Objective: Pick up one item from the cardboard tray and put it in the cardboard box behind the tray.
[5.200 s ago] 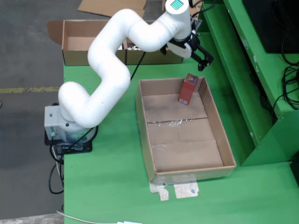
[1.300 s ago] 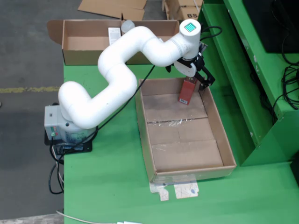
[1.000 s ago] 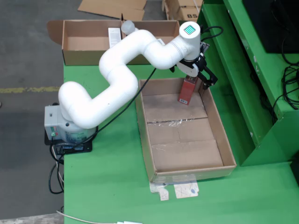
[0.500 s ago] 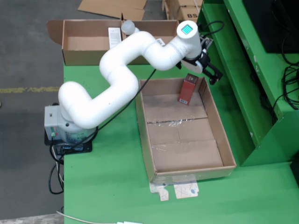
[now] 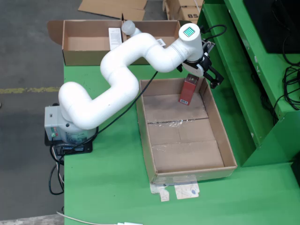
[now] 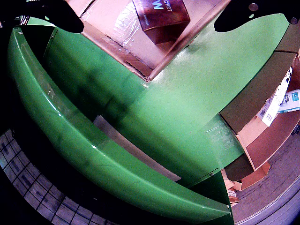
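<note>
In the view from above, the white arm hid part of the open brown cardboard box (image 5: 89,43). The black gripper (image 5: 206,71), fingers spread and empty, hung over the far corner of the shallow cardboard tray (image 5: 187,173). The small dark-red carton (image 5: 188,90), its lettering cropped in the gripper-mounted view, stood upright inside that tray's far end.

A fixed view from above takes in most of the green table (image 5: 112,187); the gripper-mounted view sits close over the cardboard tray's (image 6: 136,65) far corner, which both share.
</note>
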Controlling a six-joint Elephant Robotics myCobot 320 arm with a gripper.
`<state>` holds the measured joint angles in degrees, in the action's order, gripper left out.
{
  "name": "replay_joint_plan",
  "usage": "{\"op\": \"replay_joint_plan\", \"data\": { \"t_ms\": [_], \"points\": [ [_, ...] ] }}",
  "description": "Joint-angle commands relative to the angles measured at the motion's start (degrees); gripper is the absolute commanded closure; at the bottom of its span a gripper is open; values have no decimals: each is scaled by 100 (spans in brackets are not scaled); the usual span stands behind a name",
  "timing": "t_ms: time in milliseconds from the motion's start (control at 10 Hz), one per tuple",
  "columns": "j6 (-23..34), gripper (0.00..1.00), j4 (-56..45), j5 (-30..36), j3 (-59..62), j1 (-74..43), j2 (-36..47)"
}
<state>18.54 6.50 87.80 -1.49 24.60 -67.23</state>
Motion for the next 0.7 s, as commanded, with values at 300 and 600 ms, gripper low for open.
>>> {"op": "replay_joint_plan", "data": {
  "t_ms": [300,600],
  "points": [
    [29,0,-229,113,149,-157,264],
    [47,0,-168,65,149,-128,247]
  ]
}}
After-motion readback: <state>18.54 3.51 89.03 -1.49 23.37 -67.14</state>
